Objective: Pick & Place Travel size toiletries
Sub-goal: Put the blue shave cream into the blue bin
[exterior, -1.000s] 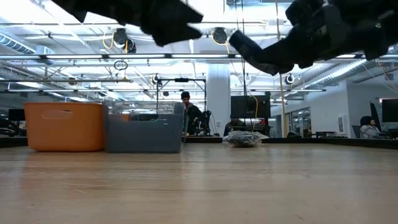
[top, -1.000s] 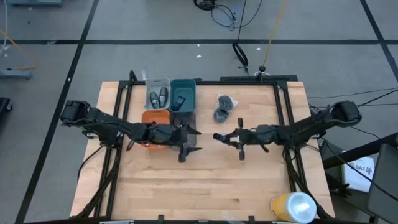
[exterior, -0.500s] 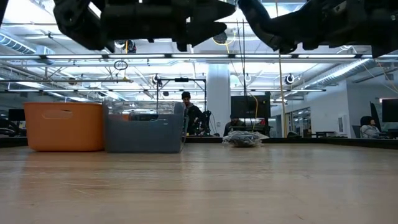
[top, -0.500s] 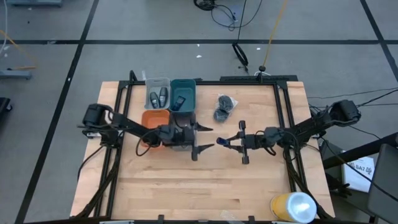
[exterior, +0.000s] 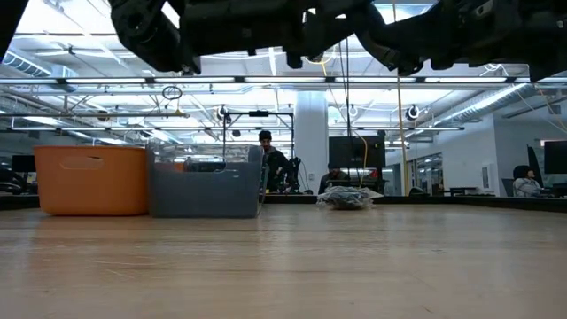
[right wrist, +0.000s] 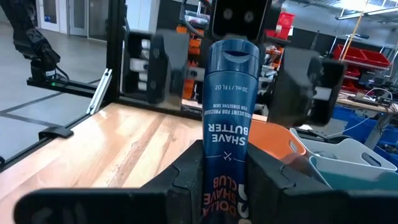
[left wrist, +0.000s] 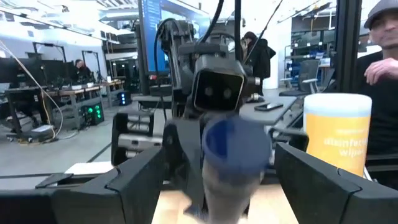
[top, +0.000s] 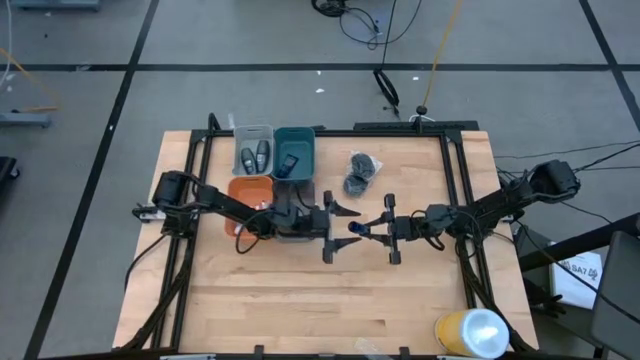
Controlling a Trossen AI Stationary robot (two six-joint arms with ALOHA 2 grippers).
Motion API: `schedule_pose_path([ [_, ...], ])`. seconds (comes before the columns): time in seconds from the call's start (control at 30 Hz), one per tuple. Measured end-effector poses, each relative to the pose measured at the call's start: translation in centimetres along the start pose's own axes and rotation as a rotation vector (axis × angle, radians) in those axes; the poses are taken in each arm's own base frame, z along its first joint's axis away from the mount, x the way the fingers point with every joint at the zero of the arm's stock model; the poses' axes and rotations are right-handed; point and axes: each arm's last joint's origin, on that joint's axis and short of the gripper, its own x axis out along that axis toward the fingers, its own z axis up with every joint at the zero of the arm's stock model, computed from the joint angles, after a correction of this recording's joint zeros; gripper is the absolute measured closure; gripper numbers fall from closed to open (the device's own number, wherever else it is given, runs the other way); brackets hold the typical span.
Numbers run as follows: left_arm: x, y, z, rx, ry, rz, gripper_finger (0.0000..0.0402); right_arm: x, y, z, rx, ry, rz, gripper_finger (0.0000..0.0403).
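Note:
My right gripper (top: 366,228) is shut on a dark blue shave-butter tube (right wrist: 227,112), above the table's middle. The tube's cap end (left wrist: 236,140) points at my left gripper (top: 338,225). That gripper is open and level, with one finger on either side of the cap end and apart from it. Two dark oval bottles (top: 254,156) lie in the clear grey bin (top: 241,135), and a dark packet (top: 288,163) lies in the teal bin (top: 305,140). Two dark round puffs (top: 358,172) rest on the table at the far middle. My right gripper pinches the tube's lower part (right wrist: 225,163) between its two fingers (right wrist: 186,180). They come level from the table's right and lie along the tube. The tube is lifted clear of the table and lies about level, its cap end toward the table's left.
An orange bin (top: 245,187) and a grey bin (exterior: 205,186) stand under my left arm. A yellow wipes cylinder (top: 470,332) stands at the near right corner. A black frame (top: 200,150) borders the table. People (left wrist: 379,37) are in the room beyond.
My left gripper has gone toward the table's right, away from the bins and up to the tube's cap end. It has tipped up from slanting down to level. It has stayed open. The right gripper has kept its hold on the tube.

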Motion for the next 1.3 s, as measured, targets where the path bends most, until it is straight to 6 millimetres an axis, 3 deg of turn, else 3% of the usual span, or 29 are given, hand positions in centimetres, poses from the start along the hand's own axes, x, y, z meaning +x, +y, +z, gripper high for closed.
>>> schedule_pose_path([
  [0.63, 0.59, 0.05, -0.03, 0.005, 0.038, 0.006, 0.0112, 0.00, 0.01, -0.03, 0.000, 0.003, 0.001, 0.0323],
  [0.77, 0.59, 0.06, -0.02, 0.004, 0.037, 0.007, 0.0154, 0.00, 0.01, -0.03, 0.000, 0.004, 0.001, 0.0323],
  [1.03, 0.58, 0.04, -0.04, 0.026, 0.037, -0.004, 0.0304, 0.00, -0.02, -0.02, 0.000, 0.004, -0.004, 0.0323],
  [1.3, 0.58, 0.17, -0.14, 0.018, 0.044, -0.037, 0.0309, 0.00, 0.04, -0.34, 0.029, 0.039, 0.002, 0.0306],
])
